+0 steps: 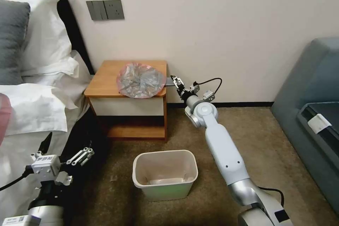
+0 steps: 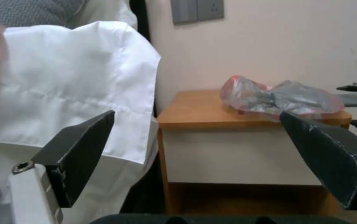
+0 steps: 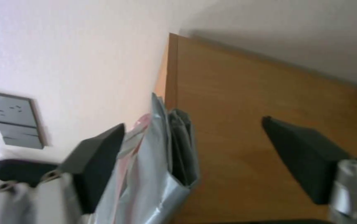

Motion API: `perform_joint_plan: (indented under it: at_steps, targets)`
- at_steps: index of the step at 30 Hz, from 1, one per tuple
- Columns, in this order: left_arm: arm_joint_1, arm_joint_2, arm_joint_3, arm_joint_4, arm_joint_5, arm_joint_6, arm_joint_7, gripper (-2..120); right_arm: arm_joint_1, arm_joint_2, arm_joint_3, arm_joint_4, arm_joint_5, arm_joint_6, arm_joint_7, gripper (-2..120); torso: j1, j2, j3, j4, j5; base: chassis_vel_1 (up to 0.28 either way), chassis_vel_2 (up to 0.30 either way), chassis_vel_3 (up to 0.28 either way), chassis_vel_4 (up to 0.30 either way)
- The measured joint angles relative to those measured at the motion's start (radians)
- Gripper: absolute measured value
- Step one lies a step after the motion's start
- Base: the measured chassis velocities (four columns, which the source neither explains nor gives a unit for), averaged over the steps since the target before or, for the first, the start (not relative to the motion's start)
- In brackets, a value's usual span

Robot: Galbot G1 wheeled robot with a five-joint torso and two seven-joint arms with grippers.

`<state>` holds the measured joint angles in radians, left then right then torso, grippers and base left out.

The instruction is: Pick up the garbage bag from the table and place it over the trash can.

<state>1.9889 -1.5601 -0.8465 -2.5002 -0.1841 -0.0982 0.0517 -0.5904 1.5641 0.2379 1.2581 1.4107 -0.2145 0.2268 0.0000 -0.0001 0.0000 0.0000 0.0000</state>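
- Garbage bag [image 1: 141, 80] crumpled in a heap on the desk [image 1: 106, 77], toward its right edge, pink-red rim showing around the grey plastic.
- Right gripper [image 1: 175, 82] stretched out at the desk's right edge, level with the top, fingers spread wide on either side of a fold of the bag's plastic, not closed on it.
- Left gripper [image 1: 67, 150] low beside the bed [image 1: 35, 113], well apart from the desk, fingers wide, holding nothing.
- Trash can [image 1: 165, 173] upright on the carpet in front of the desk, unlined.
- Same bag [image 2: 278, 98] heaped on the desk top near the right front corner in the left wrist view.
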Motion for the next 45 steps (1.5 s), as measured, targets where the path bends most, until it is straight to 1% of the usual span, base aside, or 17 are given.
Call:
perform_joint_plan:
  at_steps: [6,11,16,18,20,21,23,27,30,31,34,36,37,39,41,43,45]
  targets:
    - [-0.005,-0.001,0.001,0.005,0.001,-0.004,0.001,99,0.000,-0.001,-0.005,0.000,-0.001,-0.003,-0.007,58,0.000,0.000,0.000,0.0000,0.0000,0.000,0.000,0.000,0.000]
    - [-0.005,0.000,-0.002,0.003,-0.001,-0.005,0.000,99,-0.001,0.009,-0.007,0.004,-0.008,-0.003,-0.008,44,0.000,0.000,0.000,0.0001,0.0000,0.000,0.000,0.000,0.000]
    - [-0.008,-0.001,-0.003,0.001,-0.008,-0.006,-0.006,99,-0.010,0.021,-0.003,0.033,0.027,0.001,0.023,22,0.000,0.000,0.000,0.0001,0.0001,0.000,0.000,0.000,0.000]
    - [-0.008,-0.001,-0.003,0.001,-0.008,-0.006,-0.006,99,-0.010,0.021,-0.003,0.033,0.027,0.001,0.023,22,0.000,0.000,0.000,0.0001,0.0001,0.000,0.000,0.000,0.000]
    - [-0.028,-0.006,-0.003,0.000,-0.021,0.001,-0.008,99,-0.037,0.007,-0.017,0.079,0.033,0.007,0.037,8,0.000,0.000,0.000,0.0001,0.0000,0.000,0.000,0.000,0.000]
    - [-0.028,-0.006,-0.003,0.000,-0.021,0.001,-0.008,99,-0.037,0.007,-0.017,0.079,0.033,0.007,0.037,8,0.000,0.000,0.000,0.0001,0.0000,0.000,0.000,0.000,0.000]
    - [-0.038,-0.008,-0.001,0.000,-0.028,0.004,-0.009,98,-0.060,-0.011,-0.043,0.122,0.037,0.020,0.056,0,0.000,0.000,0.000,-0.0002,0.0001,0.000,0.000,0.000,0.000]
    - [-0.047,-0.008,0.002,0.000,-0.030,0.001,-0.009,99,-0.088,-0.022,-0.064,0.208,0.052,0.030,0.112,0,0.000,0.000,0.000,0.0001,0.0001,0.000,0.000,0.000,0.000]
    - [-0.059,-0.004,0.009,0.000,-0.028,-0.004,-0.009,99,-0.145,-0.051,-0.085,0.389,0.053,0.047,0.212,0,0.000,0.000,0.000,0.0002,0.0001,0.000,0.000,0.000,0.000]
    - [-0.059,-0.004,0.009,0.000,-0.028,-0.004,-0.009,99,-0.145,-0.051,-0.085,0.389,0.053,0.047,0.212,0,0.000,0.000,0.000,0.0002,0.0001,0.000,0.000,0.000,0.000]
    - [-0.066,0.014,0.016,0.000,-0.040,-0.001,-0.009,99,-0.243,-0.123,-0.140,0.619,0.050,0.068,0.348,0,0.000,0.000,0.000,0.0000,0.0004,0.000,0.000,0.000,0.000]
    - [-0.067,0.018,0.016,0.000,-0.046,0.002,-0.009,99,-0.256,-0.133,-0.150,0.648,0.050,0.071,0.368,0,0.000,0.000,0.000,-0.0002,0.0003,0.000,0.000,0.000,0.000]
    - [-0.076,0.036,0.016,0.000,-0.071,0.018,-0.009,99,-0.314,-0.179,-0.189,0.762,0.046,0.081,0.452,0,0.000,0.000,0.000,-0.0001,0.0000,0.000,0.000,0.000,0.000]
    - [-0.091,0.053,0.013,0.000,-0.089,0.030,-0.009,99,-0.378,-0.228,-0.249,0.854,0.019,0.090,0.515,0,0.000,0.000,0.000,-0.0003,0.0001,0.000,0.000,0.000,0.000]
    - [-0.099,0.058,0.012,0.000,-0.093,0.032,-0.009,99,-0.401,-0.247,-0.279,0.879,-0.005,0.091,0.526,0,0.000,0.000,0.000,-0.0002,0.0001,0.000,0.000,0.000,0.000]
    - [-0.113,0.063,0.014,0.003,-0.098,0.033,-0.010,99,-0.452,-0.271,-0.351,0.891,-0.121,0.096,0.537,0,0.000,0.000,0.000,0.0000,0.0002,0.000,0.000,0.000,0.000]
    - [-0.116,0.063,0.015,0.007,-0.098,0.033,-0.010,99,-0.462,-0.272,-0.364,0.887,-0.151,0.099,0.541,0,0.000,0.000,0.000,0.0000,0.0003,0.000,0.000,0.000,0.000]
